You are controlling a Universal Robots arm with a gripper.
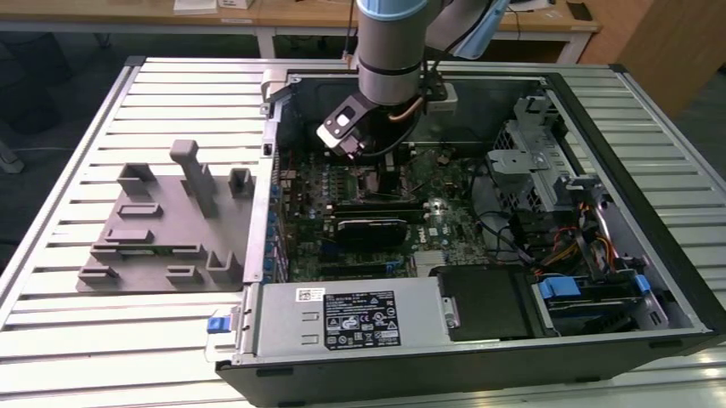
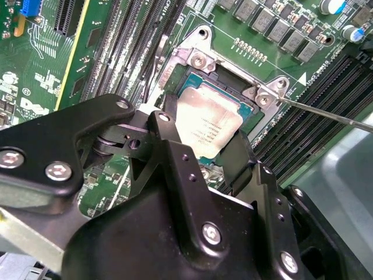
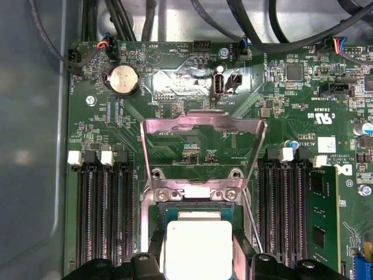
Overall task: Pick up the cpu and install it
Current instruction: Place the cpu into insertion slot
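The cpu (image 2: 207, 119) sits in the open socket (image 2: 195, 58) on the motherboard (image 3: 280, 99), pinched between the gripper's (image 2: 201, 140) fingers.

In both wrist views the black fingers (image 3: 152, 263) press against two opposite edges of the cpu's pale metal top; whether it is fully seated cannot be told. The socket's load plate (image 3: 201, 125) stands raised open beside it, and a thin lever (image 2: 326, 115) juts out from the socket's corner. Memory slots (image 3: 102, 216) flank the socket on both sides. In the exterior view the arm (image 1: 392, 42) reaches down into the open computer case (image 1: 647, 255), which lies on the slatted table (image 1: 68, 340) toward the exterior view's right edge; a grey holder block (image 1: 159, 229) rests beside the case, toward the left edge.
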